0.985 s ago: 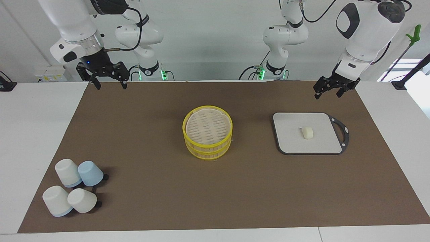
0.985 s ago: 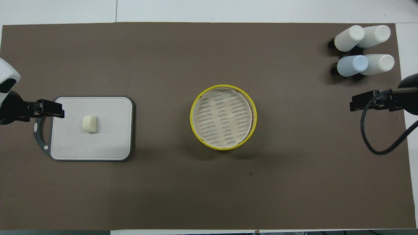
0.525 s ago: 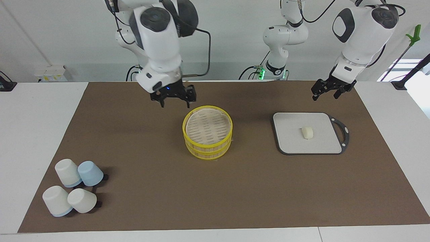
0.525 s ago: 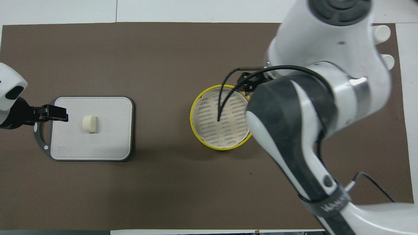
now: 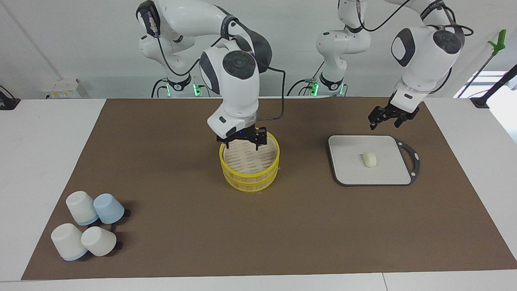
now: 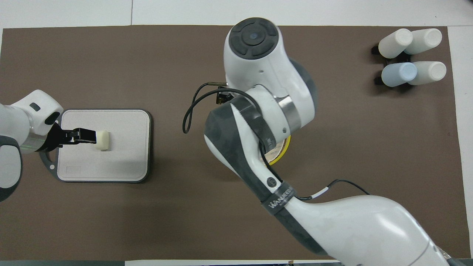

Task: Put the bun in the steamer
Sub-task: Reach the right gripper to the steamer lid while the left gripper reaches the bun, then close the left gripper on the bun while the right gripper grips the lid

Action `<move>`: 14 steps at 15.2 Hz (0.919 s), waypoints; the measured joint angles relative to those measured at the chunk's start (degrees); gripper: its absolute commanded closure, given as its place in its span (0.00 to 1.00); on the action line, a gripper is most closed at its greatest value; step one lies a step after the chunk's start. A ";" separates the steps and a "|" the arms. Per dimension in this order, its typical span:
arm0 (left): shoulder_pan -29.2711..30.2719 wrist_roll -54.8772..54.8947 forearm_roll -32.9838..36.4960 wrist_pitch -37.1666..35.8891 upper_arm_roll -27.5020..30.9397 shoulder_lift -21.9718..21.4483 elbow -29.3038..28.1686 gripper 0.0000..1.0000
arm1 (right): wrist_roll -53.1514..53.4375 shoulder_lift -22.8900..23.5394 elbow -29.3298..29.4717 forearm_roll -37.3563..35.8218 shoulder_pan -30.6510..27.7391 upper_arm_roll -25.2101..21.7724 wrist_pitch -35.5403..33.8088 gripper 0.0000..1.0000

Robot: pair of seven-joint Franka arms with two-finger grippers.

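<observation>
White wall (image 5: 282, 60), brown mat (image 5: 161, 161), white table (image 5: 40, 141).

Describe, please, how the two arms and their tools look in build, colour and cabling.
Both arms are glossy white with dark grey joint caps. The right tool and left tool are black two-finger units. A black cable loops along the right arm, whose dark band bears white lettering.

Robotics lab, tabletop test bench. Two white arms (image 5: 236, 76) mounted at one end of a white table (image 5: 44, 133), bases lit green, cables trailing. Brown mat (image 5: 169, 210) laid as work surface. Staged props only: toy-like steamer (image 5: 249, 171), grey cutting board (image 5: 351, 161), cluster of upturned cups (image 5: 87, 228). Plain white wall, socket box (image 5: 60, 88), stand with green clip (image 5: 497, 42).
</observation>
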 measured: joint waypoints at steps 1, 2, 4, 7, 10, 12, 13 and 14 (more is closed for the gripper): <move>0.24 0.01 0.00 2.70 0.00 1.36 -1.09 0.00 | 0.14 -0.03 -0.34 -0.08 0.58 -0.03 1.08 0.00; 0.30 0.01 0.00 5.54 0.00 2.75 -1.82 0.00 | 0.14 -0.12 -1.10 -0.09 0.76 -0.04 2.39 0.00; 0.30 0.01 0.00 9.61 -0.07 5.16 -2.57 0.00 | 0.13 -0.89 -4.60 -0.09 0.86 -0.03 6.28 0.00; 0.30 0.01 0.00 11.21 -0.17 6.44 -2.86 0.01 | 0.13 -3.10 -11.57 -0.09 2.08 0.00 10.73 0.00; 0.30 0.01 0.00 12.06 -0.18 6.49 -2.93 0.23 | 0.05 -4.71 -14.56 -0.09 2.53 -0.01 11.88 0.38; 0.30 0.22 0.00 12.49 -0.23 6.51 -2.94 0.47 | -0.26 -5.51 -15.97 -0.09 2.51 -0.04 12.58 0.50; 0.30 0.63 0.00 12.61 -0.26 6.60 -2.98 0.52 | -0.31 -6.00 -17.32 -0.09 2.55 0.00 13.77 0.51; 0.30 1.00 0.00 12.77 -0.26 6.74 -3.03 0.54 | -0.32 -6.46 -18.85 -0.09 2.76 0.04 15.15 0.53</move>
